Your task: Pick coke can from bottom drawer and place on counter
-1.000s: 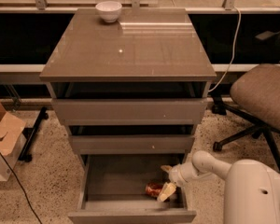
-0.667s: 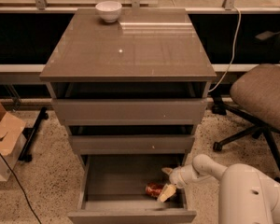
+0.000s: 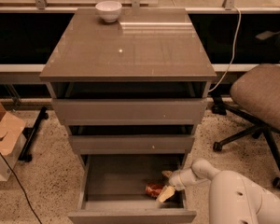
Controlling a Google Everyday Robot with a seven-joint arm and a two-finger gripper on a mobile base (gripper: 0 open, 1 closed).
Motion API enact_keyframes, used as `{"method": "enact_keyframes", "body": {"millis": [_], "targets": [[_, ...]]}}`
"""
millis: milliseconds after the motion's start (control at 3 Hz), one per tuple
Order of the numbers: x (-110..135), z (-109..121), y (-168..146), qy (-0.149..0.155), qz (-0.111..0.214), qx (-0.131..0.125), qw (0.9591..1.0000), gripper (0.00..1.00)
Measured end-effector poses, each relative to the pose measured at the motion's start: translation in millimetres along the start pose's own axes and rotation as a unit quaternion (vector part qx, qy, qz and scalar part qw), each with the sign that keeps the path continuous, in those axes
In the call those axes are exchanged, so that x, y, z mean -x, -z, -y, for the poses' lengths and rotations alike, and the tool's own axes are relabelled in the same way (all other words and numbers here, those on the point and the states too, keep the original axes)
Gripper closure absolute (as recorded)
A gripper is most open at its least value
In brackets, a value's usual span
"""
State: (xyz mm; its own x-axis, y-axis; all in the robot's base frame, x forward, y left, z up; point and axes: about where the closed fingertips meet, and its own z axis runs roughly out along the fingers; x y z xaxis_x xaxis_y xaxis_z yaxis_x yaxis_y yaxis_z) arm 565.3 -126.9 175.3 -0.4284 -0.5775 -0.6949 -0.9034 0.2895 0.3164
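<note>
The coke can [image 3: 153, 189], red-orange and dented, lies on its side at the right front of the open bottom drawer [image 3: 130, 215]. My gripper [image 3: 165, 184] reaches into the drawer from the right. Its fingers are spread, one finger [image 3: 167, 174] behind the can's right end and the other in front of it. Whether the fingers touch the can I cannot tell. The glossy grey-brown counter [image 3: 130, 48] is the cabinet's top, well above the gripper.
A white bowl [image 3: 108, 10] stands at the counter's back left. The two upper drawers [image 3: 130, 111] are slightly open above the bottom one. An office chair [image 3: 263, 101] stands to the right. A cardboard box [image 3: 2, 134] and a cable lie on the floor at left.
My arm has shifted slightly left and down, bringing the gripper a little closer around the can. The can has not moved.
</note>
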Motion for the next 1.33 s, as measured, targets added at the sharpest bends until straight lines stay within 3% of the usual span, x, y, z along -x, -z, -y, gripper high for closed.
{"method": "enact_keyframes", "body": {"millis": [667, 1000, 1333], "targets": [[-20, 5, -27, -0.020, -0.012, 0.020, 0.9995, 0.02], [-24, 5, -32, -0.027, -0.014, 0.023, 0.9993, 0.24], [-25, 3, -28, -0.028, -0.009, 0.017, 0.9994, 0.55]]}}
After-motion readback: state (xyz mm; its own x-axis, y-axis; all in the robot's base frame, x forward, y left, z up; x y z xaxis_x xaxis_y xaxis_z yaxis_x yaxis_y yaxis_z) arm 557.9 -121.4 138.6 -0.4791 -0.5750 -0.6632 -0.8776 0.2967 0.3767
